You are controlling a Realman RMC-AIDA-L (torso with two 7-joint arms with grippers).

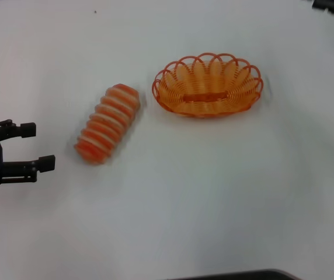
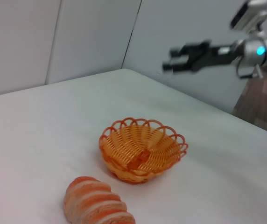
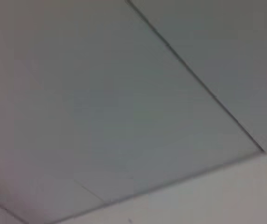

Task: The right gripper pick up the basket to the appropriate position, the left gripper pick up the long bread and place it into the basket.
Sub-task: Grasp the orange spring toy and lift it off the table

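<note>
Left gripper [image 1: 37, 146] sits low at the left edge of the table [image 1: 214, 204], its two black fingers spread wide with nothing between them, pointing right toward the long bread [image 1: 108, 123]. A gap of bare table separates the fingertips from the loaf.

The long bread lies flat just right of that gripper, angled so its near end points left and its far end points right toward the basket. Its ridged, striped segments suggest a light toy, probably foam or soft plastic, likely to give a little under pressure. The grooves between ridges should stop the fingers sliding along its length. Taking it across the narrow width at the middle segments looks best, since a grip near one end would probably let the loaf droop or swing.

The basket [image 1: 208, 86] stands upright farther right and a little farther away, near the bread's far end but not touching it, and it is empty. It looks like thin, springy plastic wire, very light and apt to skid or tip if nudged. The looped rim gives the clearest hold: one finger inside, one outside, on a long side wall.

The right gripper [image 2: 178, 56], seen from the left wrist camera, hangs high in the air above the far right side of the table, well apart from the basket. Its fingers appear parted, holding nothing.
</note>
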